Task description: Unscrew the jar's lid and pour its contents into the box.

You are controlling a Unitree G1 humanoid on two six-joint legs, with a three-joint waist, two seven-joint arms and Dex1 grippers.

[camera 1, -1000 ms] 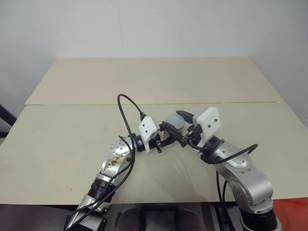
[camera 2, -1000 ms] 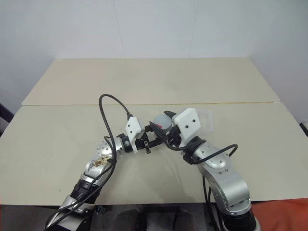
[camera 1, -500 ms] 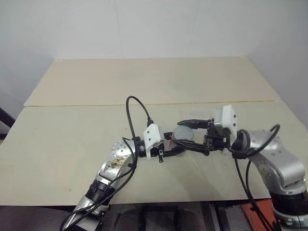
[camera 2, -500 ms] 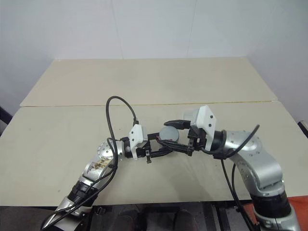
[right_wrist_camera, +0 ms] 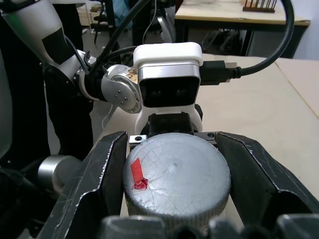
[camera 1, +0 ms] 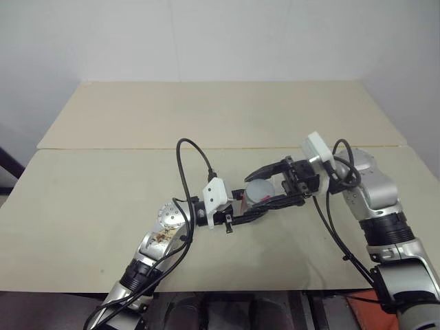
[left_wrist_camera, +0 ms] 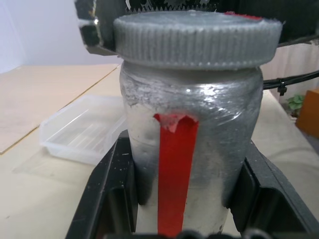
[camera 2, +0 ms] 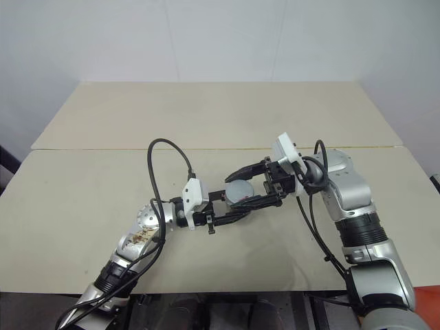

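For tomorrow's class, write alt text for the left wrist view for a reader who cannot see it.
A silver-grey cylindrical jar with a red strip and ribbed grey screw lid sits clamped between the left gripper's two black fingers. A shallow clear plastic box lies behind it on the beige table.

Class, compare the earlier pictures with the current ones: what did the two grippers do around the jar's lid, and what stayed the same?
The right gripper swung round the lid from one side to another; its fingers are still around the lid. The left gripper stayed shut on the jar, the lid stayed on, and the box kept its place on the table.
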